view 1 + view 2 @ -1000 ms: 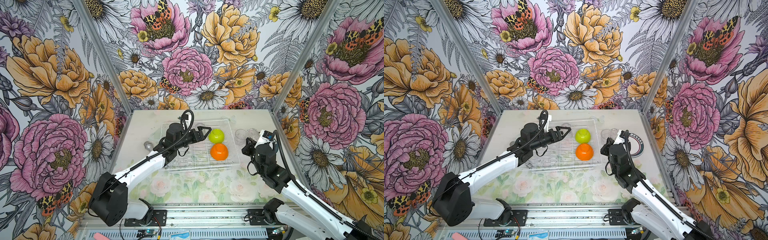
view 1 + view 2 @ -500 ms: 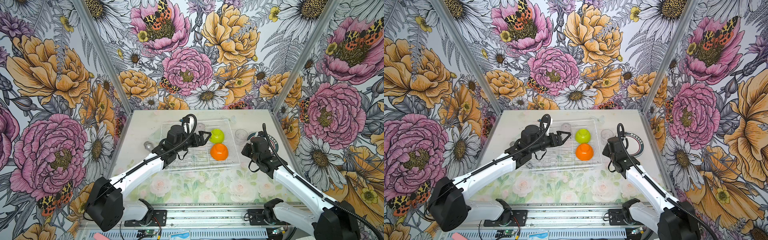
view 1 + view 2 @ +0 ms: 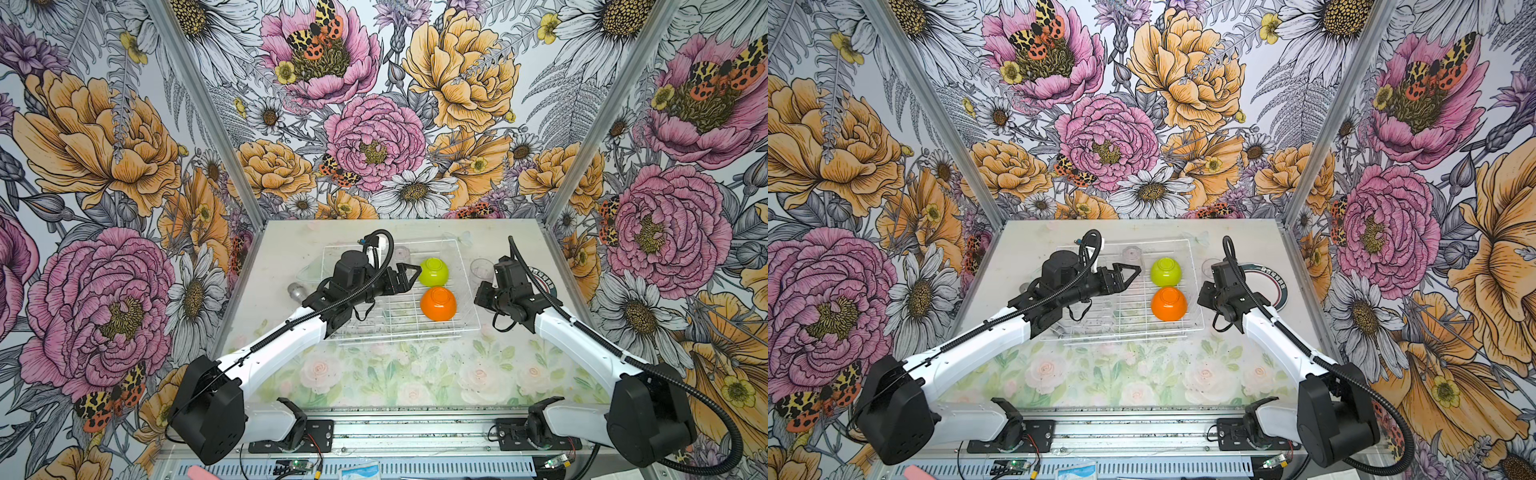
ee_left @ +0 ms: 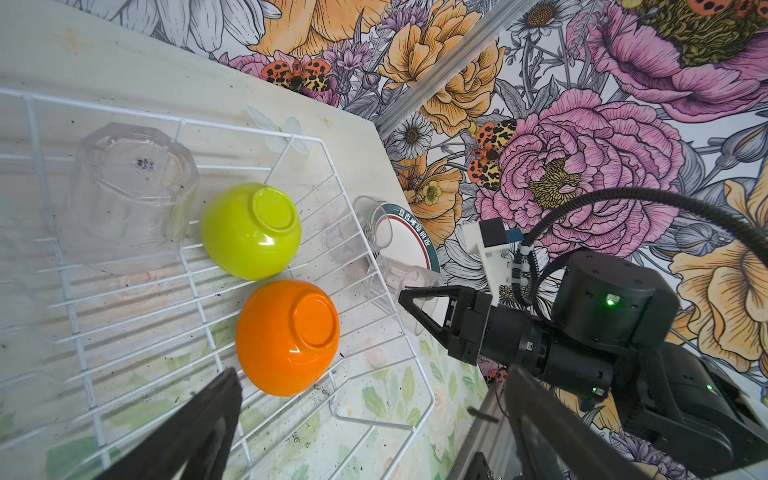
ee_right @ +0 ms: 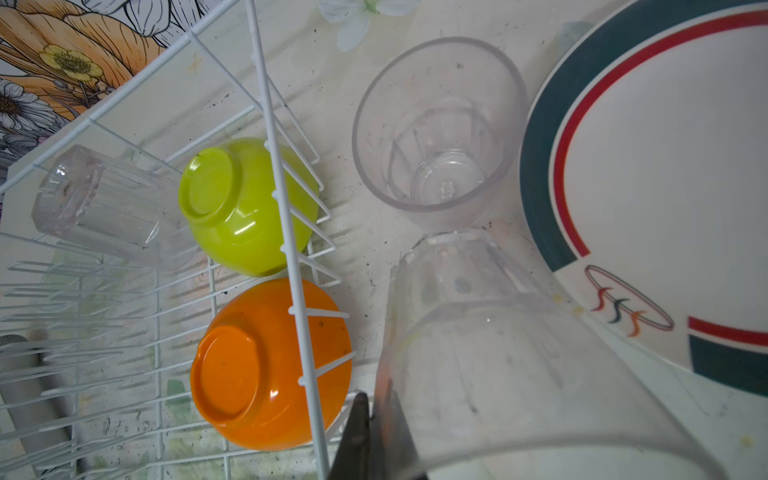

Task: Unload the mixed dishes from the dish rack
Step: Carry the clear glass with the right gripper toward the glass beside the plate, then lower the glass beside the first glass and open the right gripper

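My left gripper (image 3: 409,276) spread over dish rack (image 3: 399,322), beside upturned lime-green bowl (image 3: 433,272): light, glossy, likely slippery; I'd clasp its foot ring. My right gripper (image 5: 372,415) pinches thin wall of clear tumbler (image 5: 498,353), outside the rack.

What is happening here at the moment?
The right gripper is shut on a clear tumbler just outside the dish rack, beside an upright tumbler and a plate on the table. The left gripper hangs open over the rack, near the lime-green bowl. That bowl, the orange bowl and a third tumbler lie inside, upside down.
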You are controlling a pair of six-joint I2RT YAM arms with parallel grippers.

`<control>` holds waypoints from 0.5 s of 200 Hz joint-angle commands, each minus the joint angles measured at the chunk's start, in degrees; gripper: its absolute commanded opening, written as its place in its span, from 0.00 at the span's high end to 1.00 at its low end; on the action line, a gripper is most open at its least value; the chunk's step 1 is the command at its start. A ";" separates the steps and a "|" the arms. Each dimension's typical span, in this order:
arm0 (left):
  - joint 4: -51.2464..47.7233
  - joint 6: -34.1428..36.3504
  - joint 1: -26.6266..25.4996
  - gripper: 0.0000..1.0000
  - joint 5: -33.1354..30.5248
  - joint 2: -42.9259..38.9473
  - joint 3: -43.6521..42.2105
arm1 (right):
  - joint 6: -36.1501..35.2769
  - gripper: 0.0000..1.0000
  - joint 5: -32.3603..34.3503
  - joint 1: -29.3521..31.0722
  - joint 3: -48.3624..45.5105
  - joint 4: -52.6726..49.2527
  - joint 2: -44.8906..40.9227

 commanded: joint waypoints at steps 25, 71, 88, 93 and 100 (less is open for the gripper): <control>-0.89 1.77 0.16 0.01 -1.59 -0.74 0.53 | -3.90 1.00 0.67 -0.92 4.79 -5.45 0.48; -0.76 1.59 0.40 0.01 -0.83 0.16 0.98 | -7.68 1.00 -2.03 -1.85 8.98 -10.59 3.69; -0.67 1.61 0.43 0.01 -0.87 0.23 0.89 | -7.81 1.00 -2.47 -1.92 9.06 -10.93 4.20; -0.58 1.49 0.41 0.01 -0.86 0.23 0.86 | -7.89 1.00 -2.68 -2.04 9.05 -11.00 4.48; -0.50 1.44 0.42 0.01 -0.82 0.23 0.72 | -8.06 1.00 -2.84 -2.01 9.07 -11.22 4.87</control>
